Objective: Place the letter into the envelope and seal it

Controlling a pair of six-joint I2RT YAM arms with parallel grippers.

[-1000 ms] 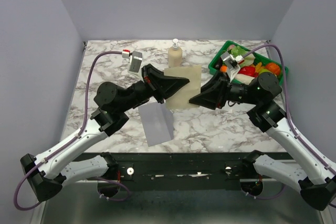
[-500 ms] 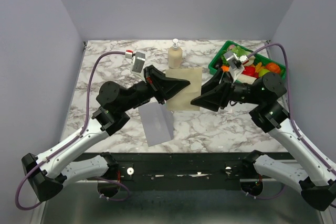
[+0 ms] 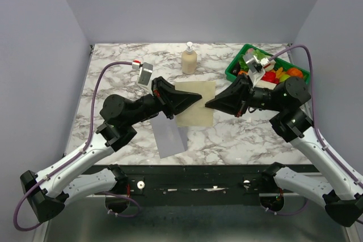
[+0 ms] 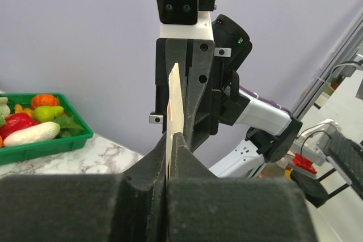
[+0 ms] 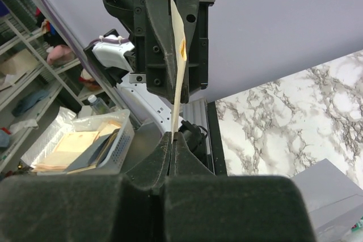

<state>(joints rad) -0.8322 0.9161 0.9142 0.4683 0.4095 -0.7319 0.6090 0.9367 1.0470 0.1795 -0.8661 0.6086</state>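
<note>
The cream letter [image 3: 195, 110] hangs above the table between both arms. My left gripper [image 3: 198, 98] is shut on its left edge, and my right gripper [image 3: 208, 105] is shut on its right edge. In the left wrist view the letter [image 4: 173, 100] stands edge-on between the closed jaws of the left gripper [image 4: 170, 140]. The right wrist view shows the same sheet [image 5: 179, 77] edge-on, pinched by the right gripper [image 5: 173, 138]. The grey envelope [image 3: 168, 136] lies flat on the marble near the front edge, below the left gripper; its corner [image 5: 332, 194] shows in the right wrist view.
A soap pump bottle [image 3: 189, 59] stands at the back middle of the marble table [image 3: 113, 77]. A green tray [image 3: 235, 66] of toy fruit and vegetables sits at the back right and also appears as the tray [image 4: 45, 143] in the left wrist view.
The right gripper has closed on the letter's right edge. The letter and the left gripper have come slightly nearer and lower, and the sheet now looks flatter.
</note>
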